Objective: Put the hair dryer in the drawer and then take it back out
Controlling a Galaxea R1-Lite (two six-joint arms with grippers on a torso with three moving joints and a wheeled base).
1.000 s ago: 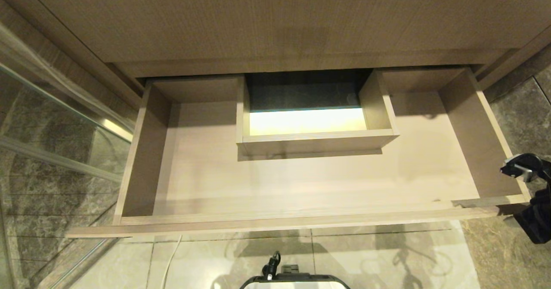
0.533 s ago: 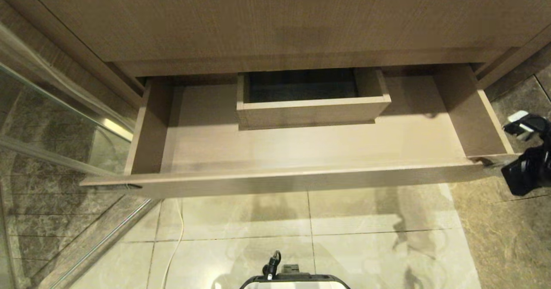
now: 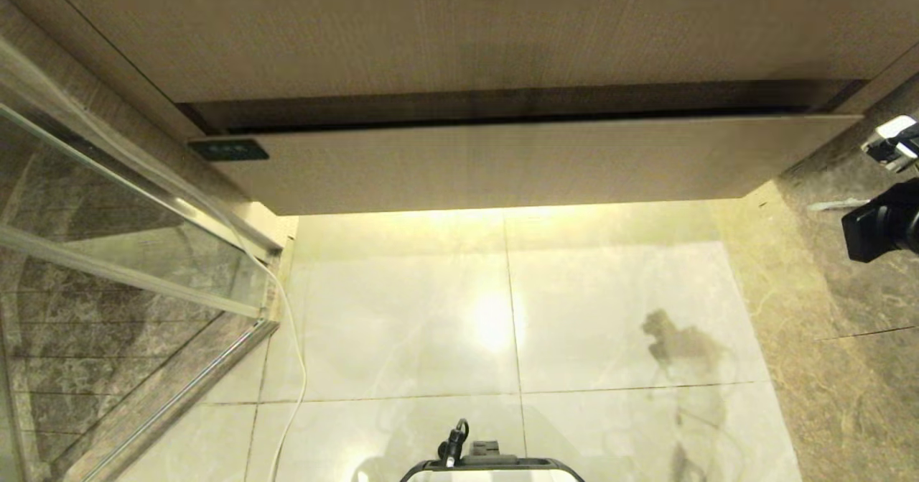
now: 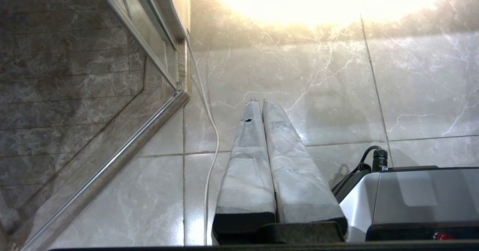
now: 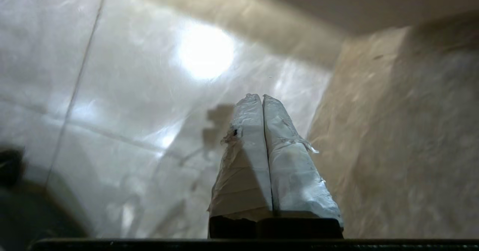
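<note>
A: What is differing from a second ago?

B: The drawer [image 3: 502,166] was standing pulled right out, its floor and central cut-out box in full sight. Now it is sitting pushed in under the countertop [image 3: 459,29], with only its wood-grain front showing and a thin dark gap along its top edge.

A: How is the front looking?

B: It is showing as a wide, plain, light-brown panel with no handle, and a small dark label [image 3: 228,150] is sitting at its upper left corner.

A: And the hair dryer?

B: It is showing in none of the views. A thin white cord [image 3: 291,367] is trailing over the floor tiles [image 3: 610,288] beside the glass shower screen [image 3: 108,238].

A: What about the grippers?

B: The right gripper [image 5: 262,97] is hanging off the drawer's right end, over the floor where the pale tiles meet darker stone, its taped fingers pressed together around nothing. The left gripper [image 4: 260,101] is sitting low beside the robot's base [image 4: 411,202], fingers likewise clenched and empty, pointing at the floor near the cord.
</note>
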